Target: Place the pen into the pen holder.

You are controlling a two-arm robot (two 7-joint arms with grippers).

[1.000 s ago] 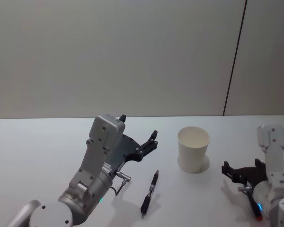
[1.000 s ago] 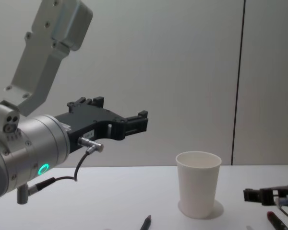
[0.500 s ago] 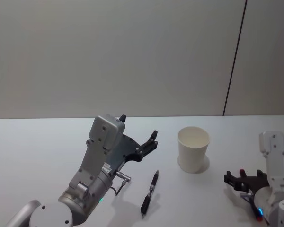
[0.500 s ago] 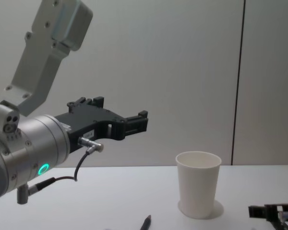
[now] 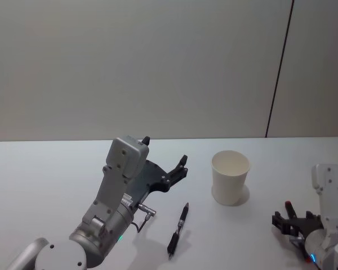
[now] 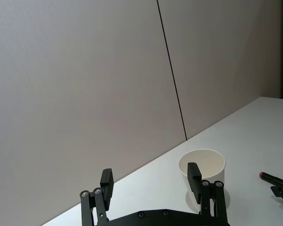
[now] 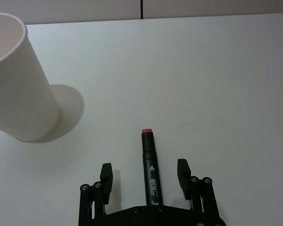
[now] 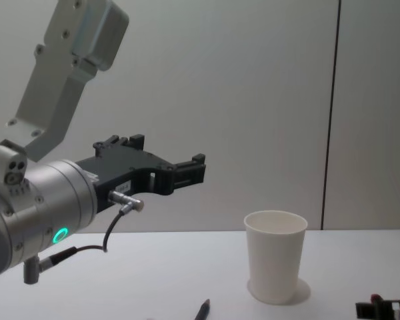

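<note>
The right hand [image 7: 145, 173] is held low over the tabletop [image 7: 236, 70], with its fingers spread apart and nothing grasped. A red-tipped pen [image 7: 149, 153] is straddled by them: it lies flat on the tabletop between the two fingers and is touched by neither. Its red end is pointed away from the hand. The cup [image 7: 16, 89] is stood upright on the tabletop near that pen, to the robot's left of it and apart from it. A black pen [image 5: 178, 229] is laid flat to the cup's left and nearer the robot, apart from the cup and beside the left arm. The left hand [image 5: 165, 149] is held raised above the tabletop, its fingers released and wide, with nothing gripped.
</note>
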